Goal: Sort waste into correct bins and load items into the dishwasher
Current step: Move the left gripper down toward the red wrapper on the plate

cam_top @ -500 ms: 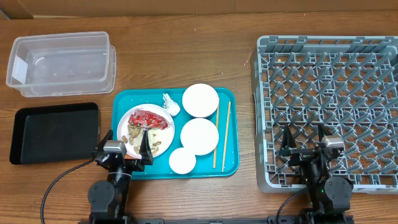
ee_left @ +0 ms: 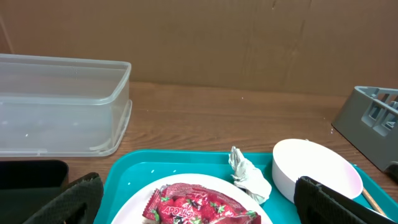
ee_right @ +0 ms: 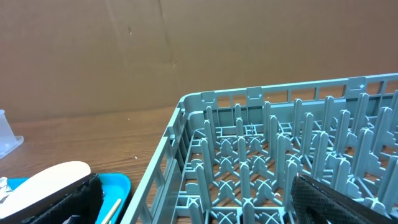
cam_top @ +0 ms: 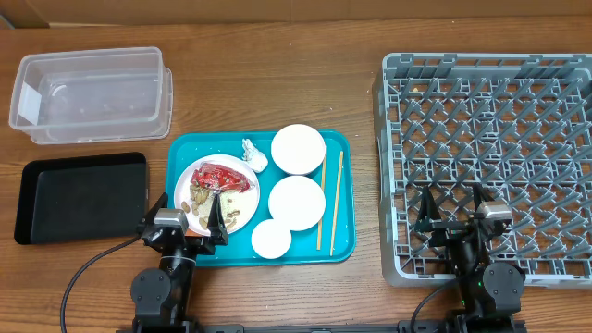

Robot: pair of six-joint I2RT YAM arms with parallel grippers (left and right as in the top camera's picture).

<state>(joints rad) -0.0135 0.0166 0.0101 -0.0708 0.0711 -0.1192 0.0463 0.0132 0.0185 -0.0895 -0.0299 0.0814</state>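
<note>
Progress looks to be nil: every piece of the job sits on the teal tray [cam_top: 340,242] in the middle of the table [cam_top: 277,74]. The red wrapper [cam_top: 225,176] lies on the plate [cam_top: 182,180] with tan peanut shells [cam_top: 198,198] beside it. The tissue ball [cam_top: 254,154] rests on the teal tray just past the plate's rim. Rice lies on the plate too; carrot cannot be made out.

To the right of the plate lie the far bowl [cam_top: 298,149], the near bowl [cam_top: 296,203], the cup [cam_top: 271,239] and the chopsticks [cam_top: 330,202]. The clear tub [cam_top: 92,92] and the black tray [cam_top: 81,196] at the left hold nothing, and no dish stands in the grey rack [cam_top: 490,129] at the right.

The left pincer [cam_top: 188,211] hovers at the near edge of the plate, jaws spread wide and gripping nothing. The right pincer [cam_top: 451,205] hangs over the near left corner of the rack, likewise wide and empty.

All of it remains: waste into the 2 bins, then the plate, 2 bowls, cup and chopsticks into the rack.
</note>
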